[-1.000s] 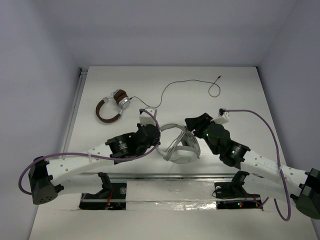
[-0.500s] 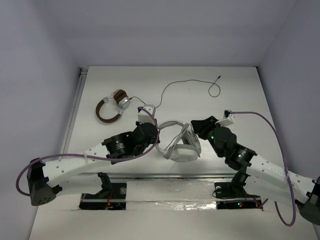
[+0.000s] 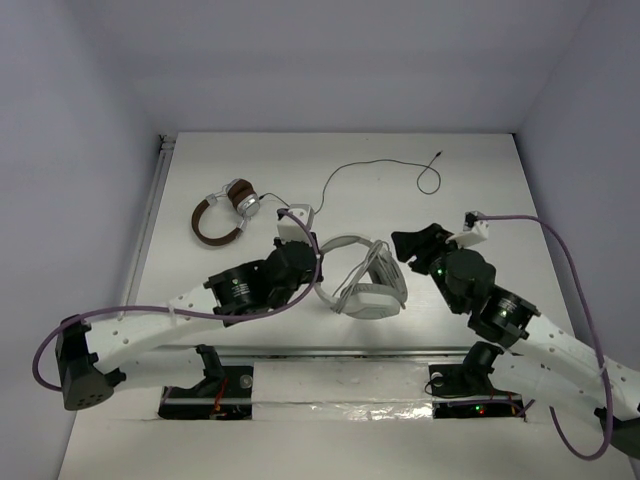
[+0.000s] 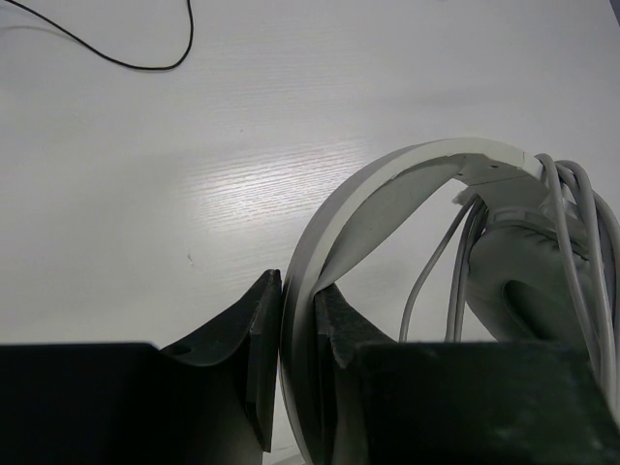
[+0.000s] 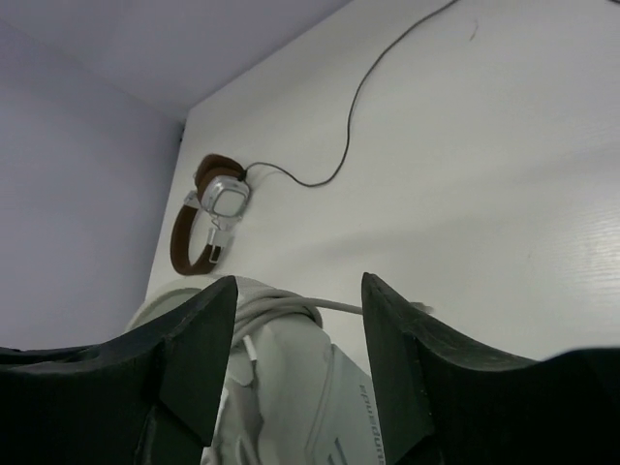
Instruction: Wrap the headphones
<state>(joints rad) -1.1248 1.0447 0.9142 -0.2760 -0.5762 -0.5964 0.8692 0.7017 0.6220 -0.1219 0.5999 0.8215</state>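
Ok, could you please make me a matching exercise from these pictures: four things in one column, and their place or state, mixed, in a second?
1 left gripper
2 right gripper
3 white headphones
4 brown headphones

A open, holding nothing
B left side of the table, untouched
C shut on the white headphones
D between the two grippers

Pairs: 1-C, 2-A, 3-D, 4-B

White, broad-banded headphones (image 3: 368, 292) are held up above the bench's (image 3: 480, 190) near middle, cups together, pale grey cable (image 5: 339, 306) looped repeatedly round them.
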